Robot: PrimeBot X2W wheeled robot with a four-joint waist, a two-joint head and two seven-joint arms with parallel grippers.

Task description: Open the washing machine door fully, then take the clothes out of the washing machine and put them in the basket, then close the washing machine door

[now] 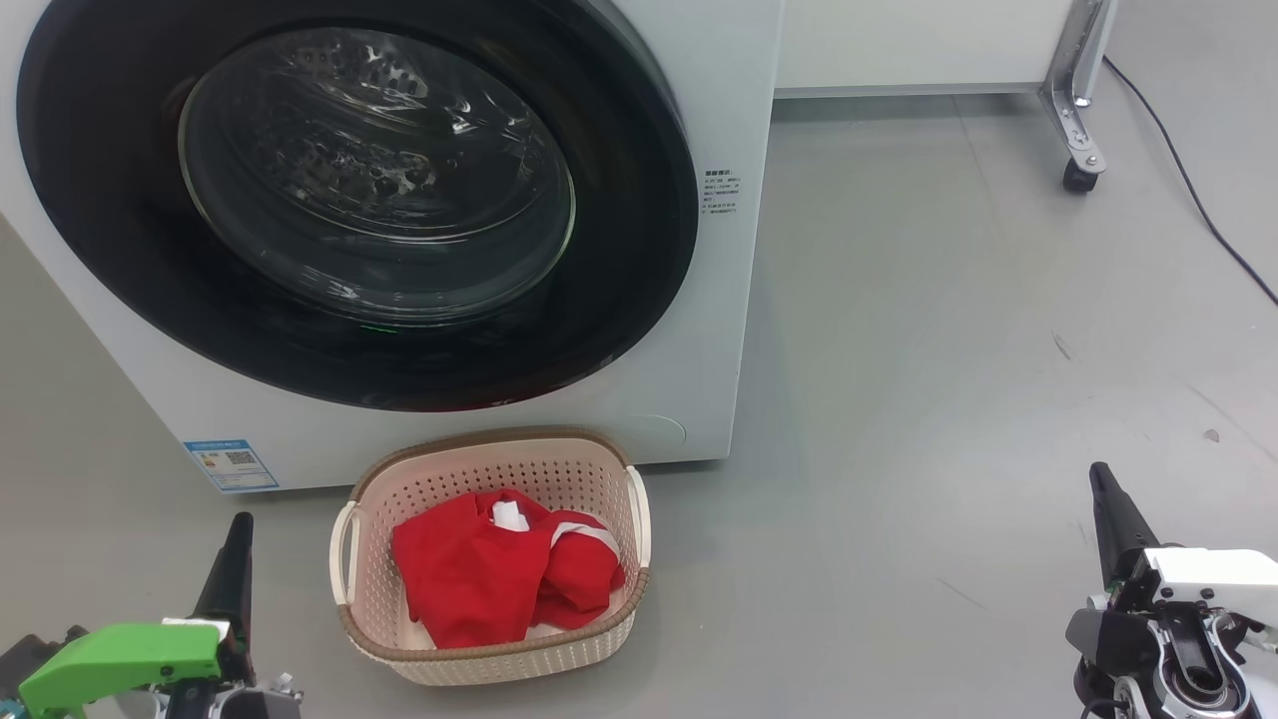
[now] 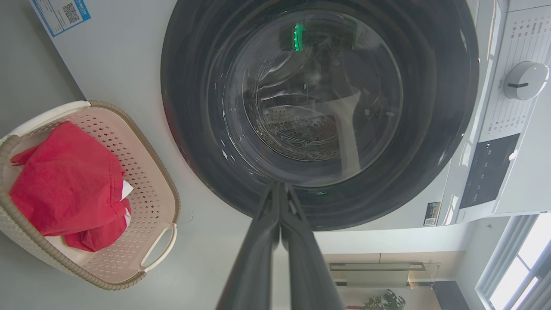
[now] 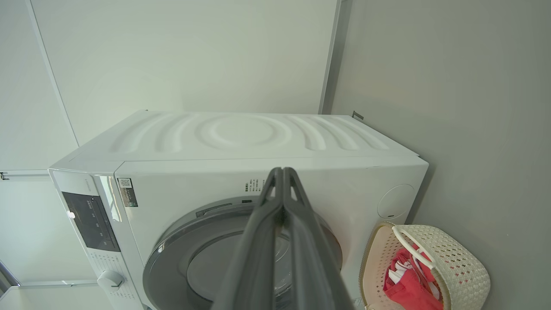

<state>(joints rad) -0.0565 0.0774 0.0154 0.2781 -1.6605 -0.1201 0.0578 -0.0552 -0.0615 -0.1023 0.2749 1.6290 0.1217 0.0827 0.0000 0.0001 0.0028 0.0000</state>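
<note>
I see the washing machine [image 1: 724, 330] at the far left with the washing machine door [image 1: 349, 210] shut flat against its front. The glass bowl faces near, towards me.

The basket [image 1: 499, 664] stands upright on the floor [image 1: 899, 399] just near of the machine, below the door's right half. Its mouth faces up and it has a white handle on each of its left and right ends. Its long axis looks to run left to right, alongside the machine's front. The clothes [image 1: 479, 584] lie heaped inside it, with a white label on top.

My left claw [image 1: 242, 519] hangs near-left of the basket, fingers pressed together and gripping nothing, pointing far at the machine. My right claw [image 1: 1096, 469] is well off to the right over the floor. It is also fully closed and empty, and it points far.
</note>
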